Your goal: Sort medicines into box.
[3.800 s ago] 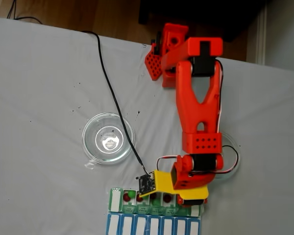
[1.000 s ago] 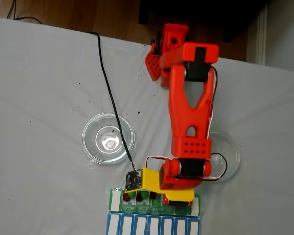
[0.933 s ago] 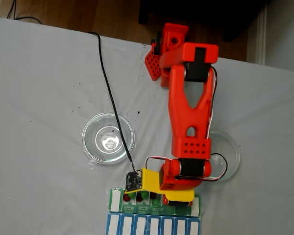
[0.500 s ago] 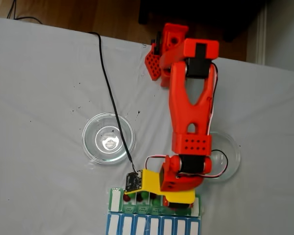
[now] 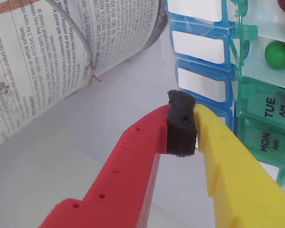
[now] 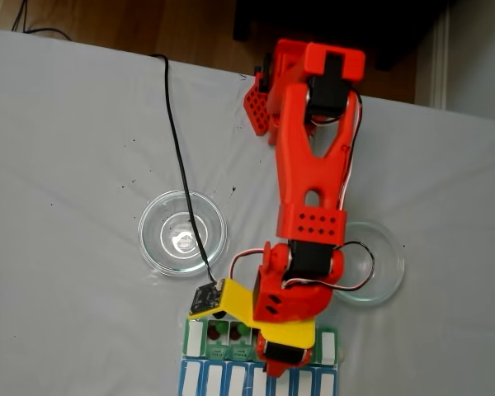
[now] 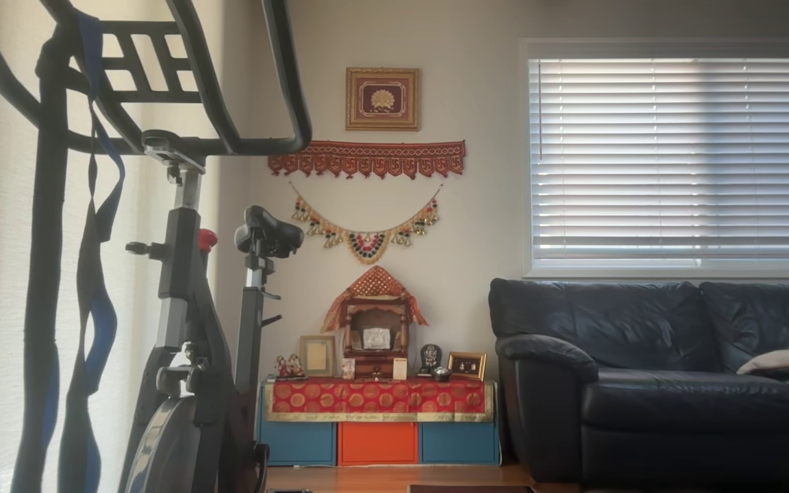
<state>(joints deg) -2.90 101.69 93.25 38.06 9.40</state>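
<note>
Wrist view — hand point(image 5: 183, 124) pinched closed on nothing, two green medicines point(image 5: 277, 54) visible in box point(image 5: 266, 102).

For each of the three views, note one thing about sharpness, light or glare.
Wrist view: the pincer with its foam pad is sharp and the printed paper soft. Fixed view: flat even light, glare in the glass dish. Other view: the window blinds glow and the sofa is dim.

a home living room: sofa point(image 7: 668, 376), exercise bike point(image 7: 189, 329), wall shrine point(image 7: 375, 329)
</note>
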